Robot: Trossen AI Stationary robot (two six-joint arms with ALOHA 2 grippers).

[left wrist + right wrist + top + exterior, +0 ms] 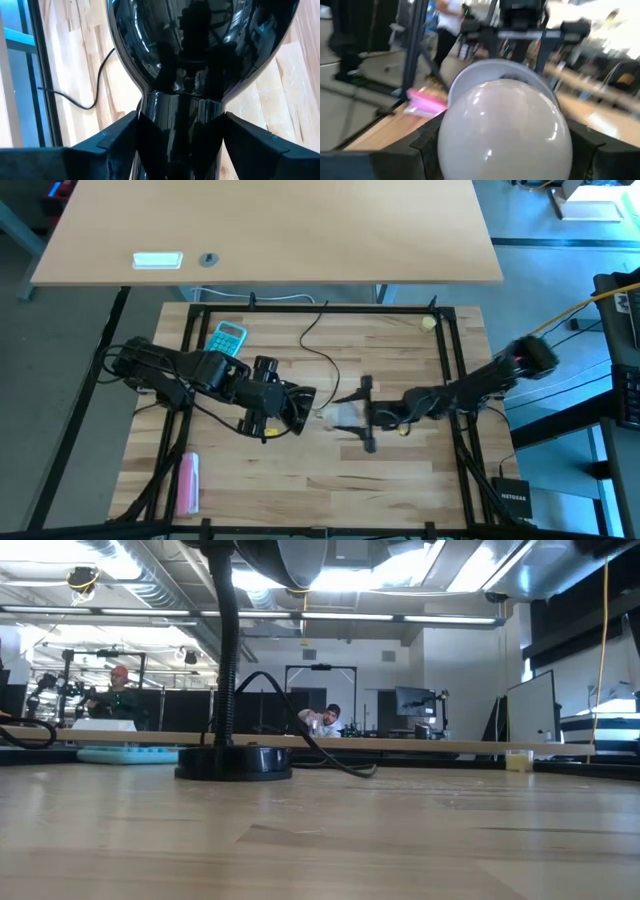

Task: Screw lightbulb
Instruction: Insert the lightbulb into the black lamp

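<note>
Centre of the high view, 2 arms meet nose to nose over the wooden table point(400, 480). The left gripper point(292, 408) comes in from the left of the frame, and its wrist view shows the 2 fingers point(120, 132) pressed on either side of the narrow neck of the glossy black lamp point(200, 60) shade, so it is clamped on the lamp. The right gripper point(375, 415) reaches in from the right and has the lightbulb point(340, 416) pinched between its fingers: in the right wrist view the white frosted globe point(505, 132) fills the gap, fingers point(427, 145) touching both flanks. The bulb sits dead centre of the overhead frame, just beside the mouth of the shade, between the 2 grippers. Whether its base is already in the socket, I cannot tell.

Down in the low view, the lamp's round base point(233, 761) stands left of centre with the gooseneck rising out of the top. A teal calculator point(227, 338) lies upper left on the table, a pink object point(187, 483) lower left, a small yellow ball point(428, 323) upper right.
</note>
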